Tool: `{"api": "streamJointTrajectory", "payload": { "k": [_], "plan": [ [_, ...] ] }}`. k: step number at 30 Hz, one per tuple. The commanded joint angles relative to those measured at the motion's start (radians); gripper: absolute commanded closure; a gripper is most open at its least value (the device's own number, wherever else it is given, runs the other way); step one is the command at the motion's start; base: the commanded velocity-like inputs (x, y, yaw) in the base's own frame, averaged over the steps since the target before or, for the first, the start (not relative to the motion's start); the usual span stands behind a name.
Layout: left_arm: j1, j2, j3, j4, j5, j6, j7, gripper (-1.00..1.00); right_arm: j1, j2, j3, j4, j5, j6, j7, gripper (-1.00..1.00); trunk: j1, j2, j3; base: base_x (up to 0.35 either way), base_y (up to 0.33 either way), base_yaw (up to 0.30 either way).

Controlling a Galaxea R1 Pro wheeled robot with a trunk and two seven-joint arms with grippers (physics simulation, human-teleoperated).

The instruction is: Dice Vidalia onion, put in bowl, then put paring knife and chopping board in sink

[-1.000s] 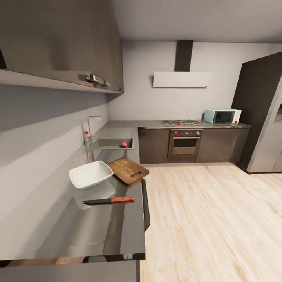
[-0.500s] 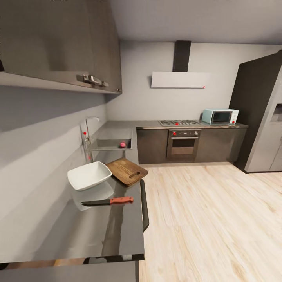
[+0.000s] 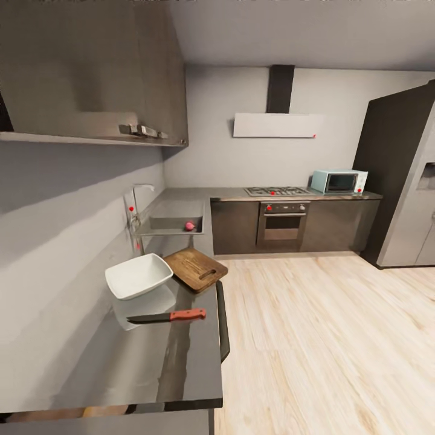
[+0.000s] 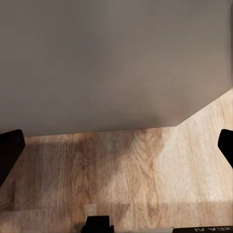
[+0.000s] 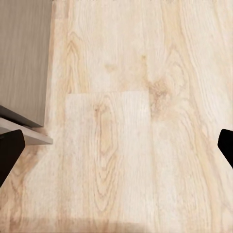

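Observation:
The Vidalia onion (image 3: pixel 190 226), a small pinkish bulb, lies in the steel sink (image 3: pixel 158 229) far along the grey countertop (image 3: pixel 151 368). Nearer to me stands the white square bowl (image 3: pixel 139 276), and the dark-brown chopping board (image 3: pixel 196 269) lies right beside it. Nearest of all, the paring knife (image 3: pixel 175 316) lies flat with its orange-red handle toward the counter's edge. My left gripper (image 4: pixel 116 150) is open over wooden floor in front of a grey cabinet front. My right gripper (image 5: pixel 116 145) is also open, above bare floorboards, with nothing between its fingers.
The curved tap (image 3: pixel 139 199) rises at the sink's wall side. A dark counter at the back carries a hob (image 3: pixel 277 191) and microwave (image 3: pixel 339 181), with an oven (image 3: pixel 283 223) below. A tall fridge (image 3: pixel 405 181) stands right. Light wood floor (image 3: pixel 326 338) spreads beside the counter.
The whole head view has shifted slightly, so the camera moved. The onion, bowl, board and knife lie where they were.

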Motion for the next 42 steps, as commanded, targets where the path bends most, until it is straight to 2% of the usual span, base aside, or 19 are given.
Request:
{"api": "streamJointTrajectory", "payload": {
  "k": [1,42],
  "plan": [
    [0.000,0.000,-0.001,-0.001,-0.001,-0.002,0.000,-1.00,0.000,0.000,0.000,-0.001,0.001,-0.002,0.001,-1.00,-0.004,0.007,0.002,0.000,0.000,0.000],
    [0.000,-0.001,-0.001,0.001,-0.001,-0.002,0.001,-1.00,0.000,0.000,0.000,-0.001,0.001,-0.002,0.001,-1.00,-0.161,0.294,0.131,0.000,0.000,0.000]
  ]
}}
